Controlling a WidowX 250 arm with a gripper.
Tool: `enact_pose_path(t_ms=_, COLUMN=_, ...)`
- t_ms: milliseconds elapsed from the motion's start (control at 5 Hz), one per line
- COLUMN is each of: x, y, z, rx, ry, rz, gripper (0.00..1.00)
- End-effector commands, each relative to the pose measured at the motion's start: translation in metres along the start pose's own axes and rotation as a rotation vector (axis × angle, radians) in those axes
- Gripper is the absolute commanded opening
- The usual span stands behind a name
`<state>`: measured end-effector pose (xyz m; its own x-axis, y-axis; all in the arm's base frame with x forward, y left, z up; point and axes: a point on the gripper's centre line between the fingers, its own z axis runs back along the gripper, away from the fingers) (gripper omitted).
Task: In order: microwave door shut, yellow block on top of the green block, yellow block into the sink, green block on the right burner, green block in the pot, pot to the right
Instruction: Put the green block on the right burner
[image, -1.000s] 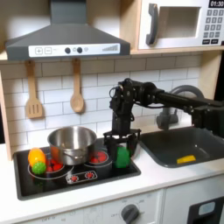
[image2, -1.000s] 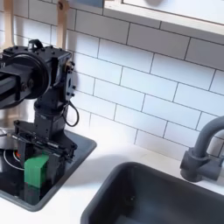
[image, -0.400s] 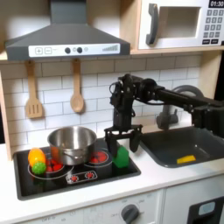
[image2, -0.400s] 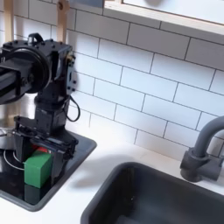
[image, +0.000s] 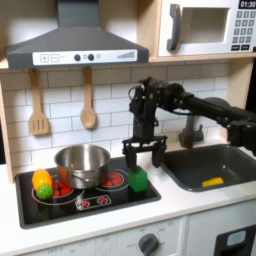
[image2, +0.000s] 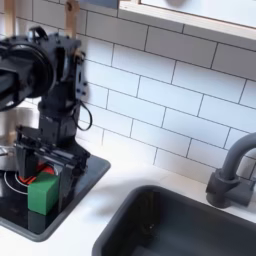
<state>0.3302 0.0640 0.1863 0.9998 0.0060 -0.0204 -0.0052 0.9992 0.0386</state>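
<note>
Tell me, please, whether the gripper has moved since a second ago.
Yes. In the first exterior view the gripper has risen: earlier its fingers straddled the green block on the black cooktop; now it hangs open with its fingertips still on either side of the block's top.

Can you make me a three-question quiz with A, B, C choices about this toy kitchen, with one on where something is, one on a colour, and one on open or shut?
1. Where is the green block?
A. in the sink
B. on the black cooktop
C. inside the pot

2. What colour is the block lying in the sink?
A. yellow
B. red
C. blue

3. How is the microwave door?
A. wide open
B. missing
C. shut

Answers:
1 B: it sits on the cooktop by the right burner, under the gripper.
2 A: the yellow block lies on the basin floor.
3 C: the door lies flat against the microwave front.
</note>
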Motion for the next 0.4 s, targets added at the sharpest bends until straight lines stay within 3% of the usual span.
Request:
enact_pose_path(t_ms=0, x=-0.017, y=-0.001, z=0.021, rx=0.004, ry=-0.036, rz=-0.010, gripper=1.00)
enact_pose_path(t_ms=200, x=-0.026, y=-0.002, z=0.037, rx=-0.004, ry=-0.065, rz=-0.009, gripper=1.00)
